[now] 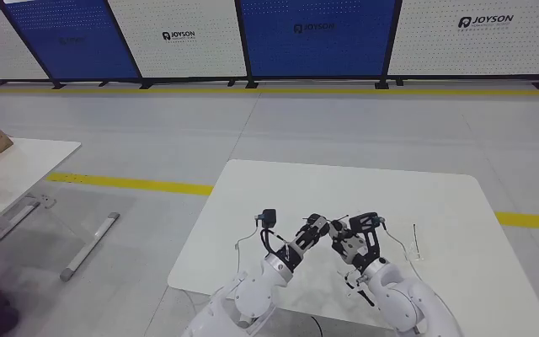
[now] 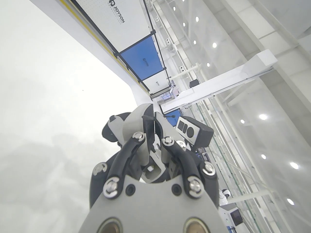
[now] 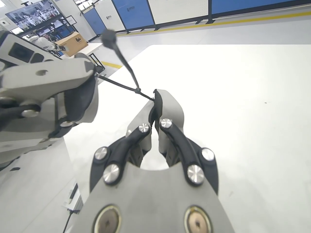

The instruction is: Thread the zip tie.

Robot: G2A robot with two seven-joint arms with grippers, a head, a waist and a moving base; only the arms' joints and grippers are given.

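Note:
A thin black zip tie (image 3: 121, 85) is stretched in the air between my two grippers, over the front part of the white table (image 1: 379, 185). My right gripper (image 3: 154, 98) is shut on one end of it. My left gripper (image 3: 94, 74) is shut on the other end, a short way off. From a small junction (image 3: 138, 90) on the strap, another stretch rises to a thick dark tip (image 3: 108, 37). In the left wrist view, the left gripper (image 2: 153, 120) pinches the black strap (image 2: 147, 117) at its fingertips. From above, the left gripper (image 1: 318, 226) and right gripper (image 1: 344, 229) almost meet.
A second thin zip tie (image 1: 417, 240) lies flat on the table, to the right of the right arm. A low white table (image 1: 34, 164) stands off to the far left. Blue and white partition panels (image 1: 320, 38) line the back of the floor.

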